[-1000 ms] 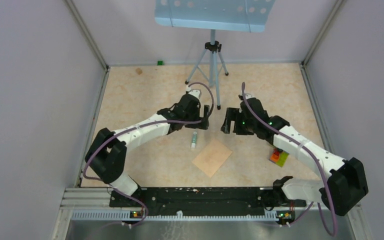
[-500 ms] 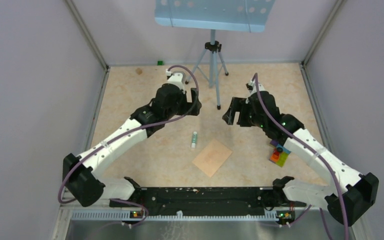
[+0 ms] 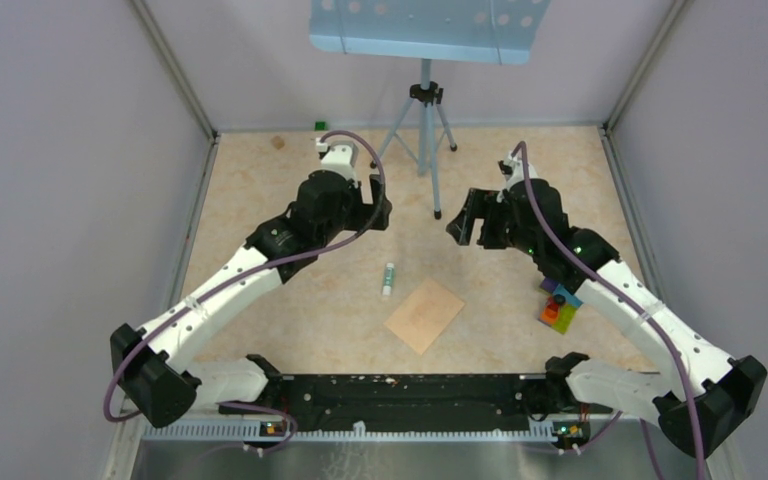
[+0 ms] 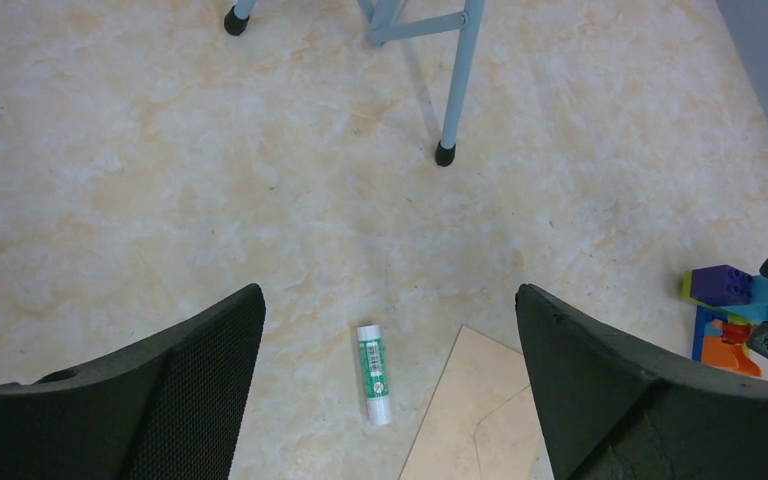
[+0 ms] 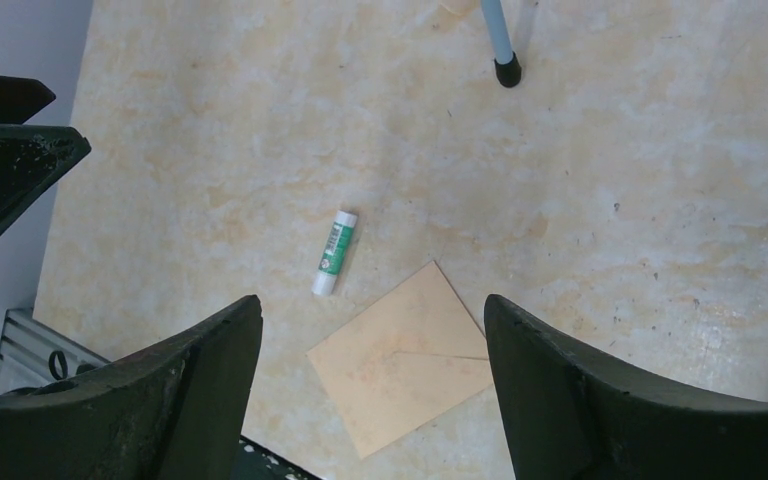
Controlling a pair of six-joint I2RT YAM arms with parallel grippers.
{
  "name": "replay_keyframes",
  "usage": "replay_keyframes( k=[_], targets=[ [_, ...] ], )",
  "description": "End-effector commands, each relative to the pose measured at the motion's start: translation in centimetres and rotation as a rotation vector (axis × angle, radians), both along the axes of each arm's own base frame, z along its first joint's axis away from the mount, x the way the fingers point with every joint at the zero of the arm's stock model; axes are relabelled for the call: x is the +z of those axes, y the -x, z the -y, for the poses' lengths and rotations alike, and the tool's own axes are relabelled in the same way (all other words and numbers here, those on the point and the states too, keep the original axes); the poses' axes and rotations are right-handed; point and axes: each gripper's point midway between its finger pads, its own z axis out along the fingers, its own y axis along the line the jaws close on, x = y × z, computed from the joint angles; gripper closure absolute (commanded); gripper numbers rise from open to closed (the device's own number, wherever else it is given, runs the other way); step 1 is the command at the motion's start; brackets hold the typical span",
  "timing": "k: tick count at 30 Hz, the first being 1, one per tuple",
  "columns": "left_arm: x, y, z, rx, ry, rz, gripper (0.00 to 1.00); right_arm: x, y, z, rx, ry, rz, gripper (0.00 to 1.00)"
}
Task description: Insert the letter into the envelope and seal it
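While both hands are hovering high over the table (image 3: pixel 250 180), nothing is being held. The left hand (image 4: pixel 388 298) is holding its fingers wide apart, and the right hand (image 5: pixel 370 303) is holding its fingers apart too. The envelope (image 3: pixel 423 316) is lying flat in the lower middle of the top view, near the glue stick (image 3: pixel 388 280), which is probably waiting there for the sealing. The letter is not showing by itself, so it may be hiding inside.
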Motion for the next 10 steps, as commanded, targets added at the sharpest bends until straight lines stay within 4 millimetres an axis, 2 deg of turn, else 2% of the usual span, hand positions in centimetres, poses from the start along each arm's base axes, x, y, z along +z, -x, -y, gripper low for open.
replay_keyframes(
  k=[1, 10],
  targets=[
    [1.08, -0.12, -0.61, 0.014, 0.003, 0.043, 0.01, 3.26, -0.33, 0.11, -0.003, -0.038, 0.079, 0.20],
    [0.96, -0.08, -0.55, 0.009, 0.003, 0.042, 0.01, 3.27, -0.20, 0.17, -0.002, -0.041, 0.079, 0.20]
  ],
)
